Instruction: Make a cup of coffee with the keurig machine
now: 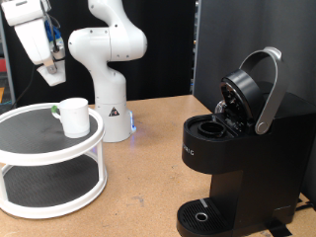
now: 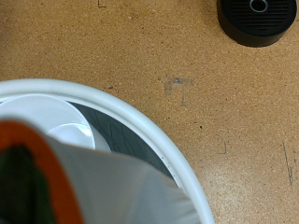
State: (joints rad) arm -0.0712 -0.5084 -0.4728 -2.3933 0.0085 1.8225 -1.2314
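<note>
White cup (image 1: 73, 115), black keurig machine (image 1: 237, 158)

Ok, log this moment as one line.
claw: above cup, holds white coffee pod | cup: upright on white stand's top tier | keurig machine: lid raised, drip tray bare

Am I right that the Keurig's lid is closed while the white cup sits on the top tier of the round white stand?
Not quite: the exterior view shows the keurig machine with its lid raised and the pod chamber exposed. The rest holds: the cup stands on the top tier of the round white stand.
</note>
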